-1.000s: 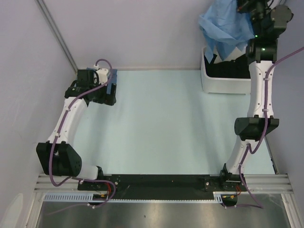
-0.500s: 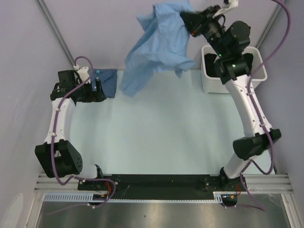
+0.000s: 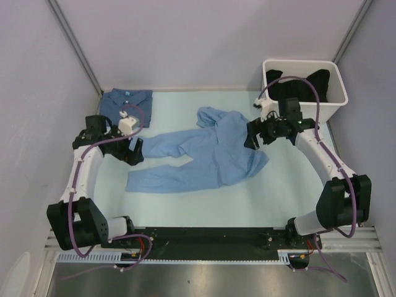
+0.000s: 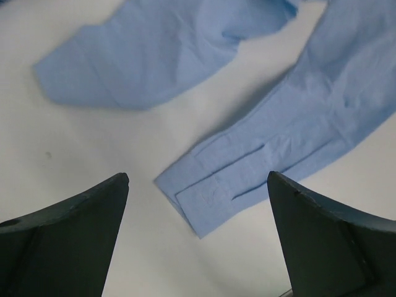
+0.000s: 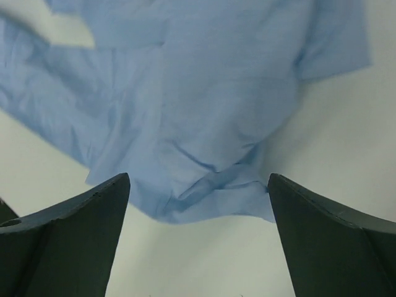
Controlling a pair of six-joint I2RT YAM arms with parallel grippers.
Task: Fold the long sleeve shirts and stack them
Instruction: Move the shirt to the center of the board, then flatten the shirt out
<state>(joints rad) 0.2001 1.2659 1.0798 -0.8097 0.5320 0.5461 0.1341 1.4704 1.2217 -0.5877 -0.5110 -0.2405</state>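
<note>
Pale mint tabletop [image 3: 185,204], boxed in by plain grey walls. Closest, along the front edge, black rail [image 3: 210,236] carrying both arm bases. Further in, spread loose and creased across the middle of the table, light sky-blue shirt [image 3: 226,151], unfolded, with two long sleeves trailing toward the left side, one beyond the other. At the sleeve ends, left gripper [image 4: 197,178], fingers set wide apart and holding nothing, poised over a sleeve cuff [image 4: 213,185] lying flat on the table between the two fingers in the wrist view; contact with the cloth impossible to judge. Across the shirt, at its right edge, right gripper [image 5: 198,178], likewise spread wide and empty, above a rumpled fold of the shirt's body with bare table showing beside it. Farthest back, in the left corner, darker denim-blue shirt [image 3: 127,102], folded into a compact rectangle, turquoise neck label [image 3: 127,94] facing up, apart from the light shirt. In the far right corner, white bin [image 3: 339,86] with dark cloth [image 3: 309,86] heaped inside.
</note>
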